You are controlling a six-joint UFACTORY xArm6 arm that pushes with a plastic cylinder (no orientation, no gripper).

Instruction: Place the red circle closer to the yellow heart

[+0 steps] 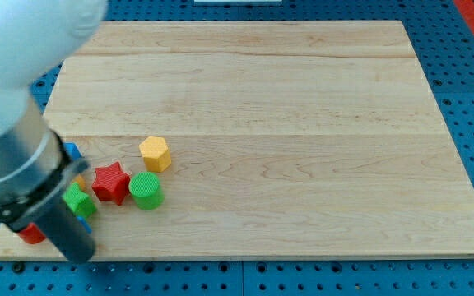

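The arm fills the view's left and hides part of the block cluster. My tip [78, 253] is at the board's bottom left edge. A red block [30, 234], mostly hidden by the rod, lies just left of the tip; its shape cannot be made out. The yellow heart cannot be made out; only a yellow sliver [80, 178] shows at the arm's edge. A green block [80, 201] sits right of the rod, above the tip.
A red star [111, 182], a green circle [146, 191] and a yellow hexagon [155, 153] stand right of the arm. A blue block [73, 151] peeks out at the arm's edge, left of them. The wooden board [303, 123] lies on a blue pegboard.
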